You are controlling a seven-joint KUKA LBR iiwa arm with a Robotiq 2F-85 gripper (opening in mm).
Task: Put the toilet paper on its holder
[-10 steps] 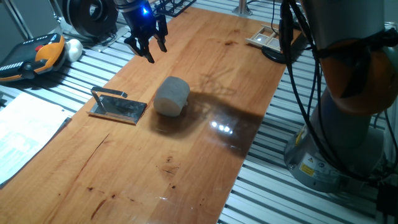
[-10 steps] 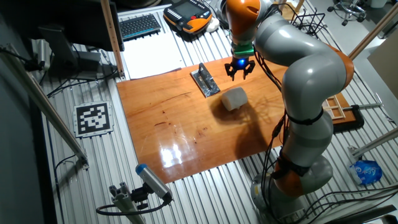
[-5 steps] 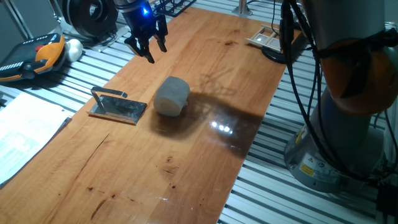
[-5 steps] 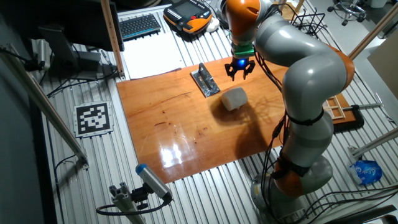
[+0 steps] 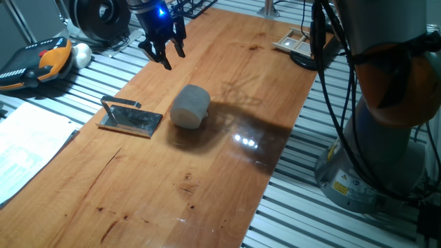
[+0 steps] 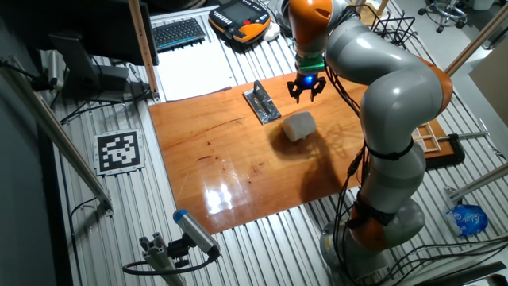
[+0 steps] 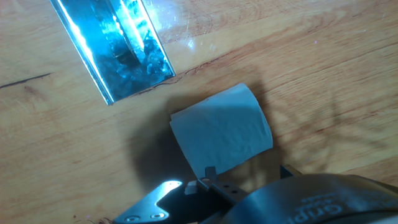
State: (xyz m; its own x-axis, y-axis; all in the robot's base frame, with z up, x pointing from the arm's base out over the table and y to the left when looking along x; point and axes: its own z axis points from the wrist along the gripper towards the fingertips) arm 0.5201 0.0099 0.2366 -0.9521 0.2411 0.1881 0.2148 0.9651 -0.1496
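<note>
1. The hand point(image 5: 164, 54) hangs above the table point(image 5: 227, 145) with its fingers apart, holding nothing.
2. The roll point(image 5: 189, 106) lies on its side on the table, near its middle, below the hand and apart from it.
3. The holder point(image 5: 130, 118) lies flat just beside the roll, not touching it, its bar raised along one edge.

light: fixed views dim, even | glare: white spots on the wooden table point(image 5: 227, 96) at frame centre; broad sheen at lower left in the other fixed view | shadows: soft, dark, right of the toilet paper point(image 5: 190, 106) | hand view: blue cast, holder point(image 7: 115, 46) overexposed at upper left, bottom edge blurred
</note>
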